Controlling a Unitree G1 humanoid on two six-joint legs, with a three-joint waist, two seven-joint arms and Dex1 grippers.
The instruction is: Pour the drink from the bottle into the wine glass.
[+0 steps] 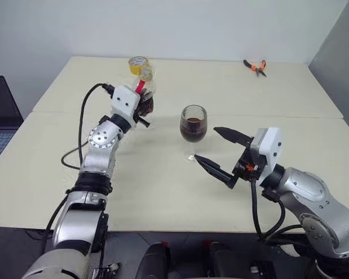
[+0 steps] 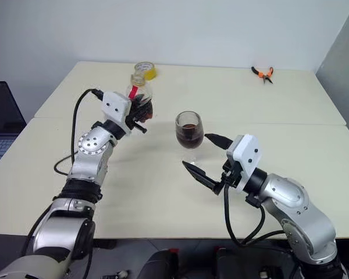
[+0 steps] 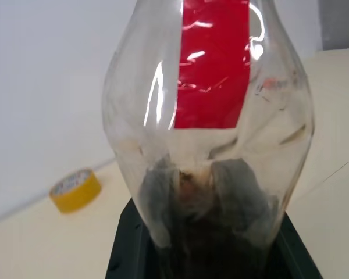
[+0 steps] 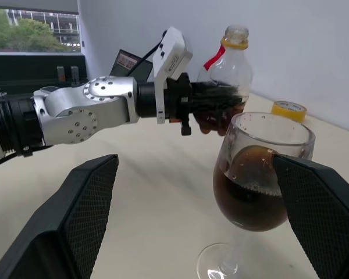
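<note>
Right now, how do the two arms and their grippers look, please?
Both arms have silver metal segments with black joints. Each wrist carries a white block. The left gripper and the right gripper have black pointed fingers with textured pads. Loose black cables run along both arms. Small orange parts sit at the right wrist.

We see the left arm stretched forward, its left gripper (image 1: 144, 106) with fingers clamped on the bottle (image 1: 145, 87), while the right arm bends inward, its right gripper (image 1: 216, 150) held about level with both black fingers spread wide apart.
</note>
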